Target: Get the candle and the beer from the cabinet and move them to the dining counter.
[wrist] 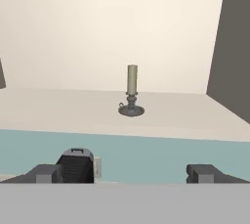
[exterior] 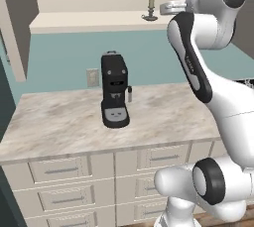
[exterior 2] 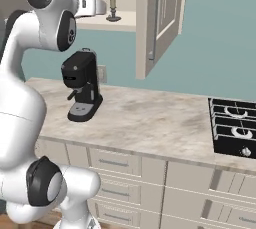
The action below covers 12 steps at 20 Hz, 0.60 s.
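The candle [wrist: 132, 93], a slim beige taper in a small dark holder, stands upright on the light shelf of the open cabinet [wrist: 195, 115]. It also shows on the shelf in the base views as the candle [exterior: 151, 7] and the candle [exterior 2: 113, 8]. My gripper [wrist: 125, 173] is open with nothing between its fingers. It is level with the shelf's front edge, a short way out from the candle and pointing straight at it. The beer and the dining counter are out of view.
A black coffee machine [exterior: 114, 92] stands on the marbled worktop [exterior: 59, 122] with drawers, below the shelf. An open cabinet door [exterior 2: 160, 23] hangs to the right of the candle. A black stove [exterior 2: 234, 125] lies at the worktop's right end.
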{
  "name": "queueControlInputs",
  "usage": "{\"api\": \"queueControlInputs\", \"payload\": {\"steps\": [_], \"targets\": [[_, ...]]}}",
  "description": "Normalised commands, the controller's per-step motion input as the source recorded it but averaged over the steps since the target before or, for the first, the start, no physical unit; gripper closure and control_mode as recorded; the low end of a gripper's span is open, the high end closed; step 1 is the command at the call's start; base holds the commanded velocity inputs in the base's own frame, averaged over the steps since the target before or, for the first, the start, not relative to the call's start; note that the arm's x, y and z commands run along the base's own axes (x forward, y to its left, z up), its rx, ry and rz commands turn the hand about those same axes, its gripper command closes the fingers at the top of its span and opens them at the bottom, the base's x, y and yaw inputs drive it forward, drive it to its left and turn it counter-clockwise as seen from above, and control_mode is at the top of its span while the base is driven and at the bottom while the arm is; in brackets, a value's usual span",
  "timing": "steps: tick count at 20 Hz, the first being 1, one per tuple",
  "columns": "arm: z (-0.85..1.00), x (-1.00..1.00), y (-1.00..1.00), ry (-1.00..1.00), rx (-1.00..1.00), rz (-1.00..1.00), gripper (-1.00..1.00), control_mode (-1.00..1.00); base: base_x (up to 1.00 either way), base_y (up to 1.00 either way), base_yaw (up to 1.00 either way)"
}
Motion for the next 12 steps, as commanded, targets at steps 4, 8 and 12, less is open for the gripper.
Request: {"api": "queueControlInputs", "payload": {"steps": [4,8,12], "targets": [[0.0,0.51,0.0,0.0,0.0,0.0,-1.0,-1.0,0.0,0.0,0.0],[0.0,0.49,0.0,0.0,0.0,0.0,-1.0,-1.0,0.0,0.0,0.0],[0.0,0.49,0.0,0.0,0.0,0.0,-1.0,-1.0,0.0,0.0,0.0]]}}
